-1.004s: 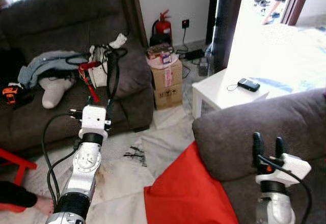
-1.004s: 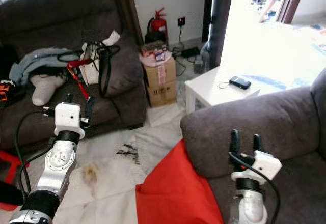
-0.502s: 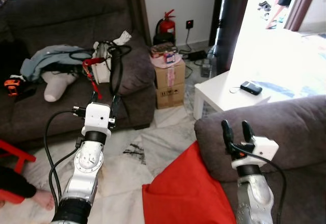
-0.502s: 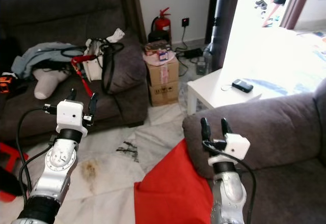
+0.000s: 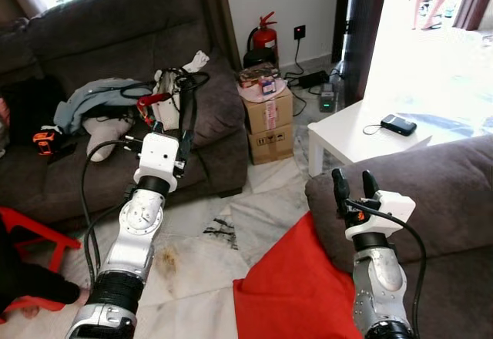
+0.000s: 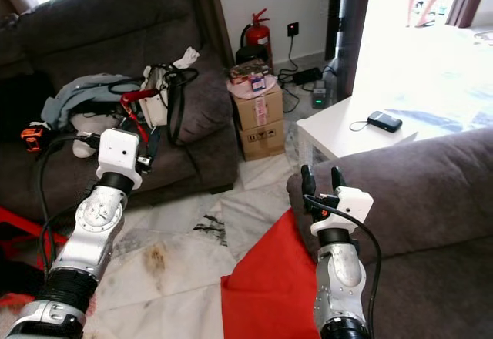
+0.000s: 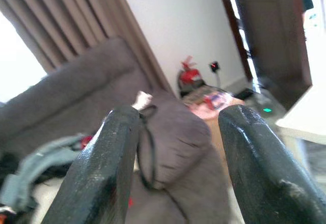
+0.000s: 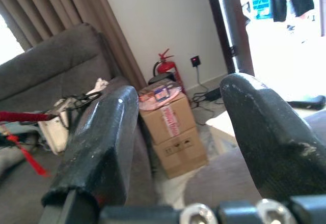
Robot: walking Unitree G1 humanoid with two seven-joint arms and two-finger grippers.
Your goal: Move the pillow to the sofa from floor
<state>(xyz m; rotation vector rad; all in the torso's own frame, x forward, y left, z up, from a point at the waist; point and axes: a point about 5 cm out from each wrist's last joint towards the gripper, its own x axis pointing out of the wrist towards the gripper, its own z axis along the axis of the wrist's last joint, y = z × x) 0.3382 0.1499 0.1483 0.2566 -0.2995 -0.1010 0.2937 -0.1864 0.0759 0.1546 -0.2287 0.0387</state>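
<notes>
Both grippers, left gripper and right gripper, are hanging spread and empty; red pillow below the right one is getting cut off by the frame edge.

Free room and obstacles. The left gripper, fingers apart, is raised over bare tiled floor; open floor lies below it and toward the right gripper. Straight ahead of the left gripper stands the dark sofa, its seat crowded with clothes, a bag with black straps and a red strap. The right gripper, fingers apart, stands above the grey sofa arm, with the red pillow on the floor just below, leaning against that arm. Beyond the right gripper stand a white table and cardboard boxes.
</notes>
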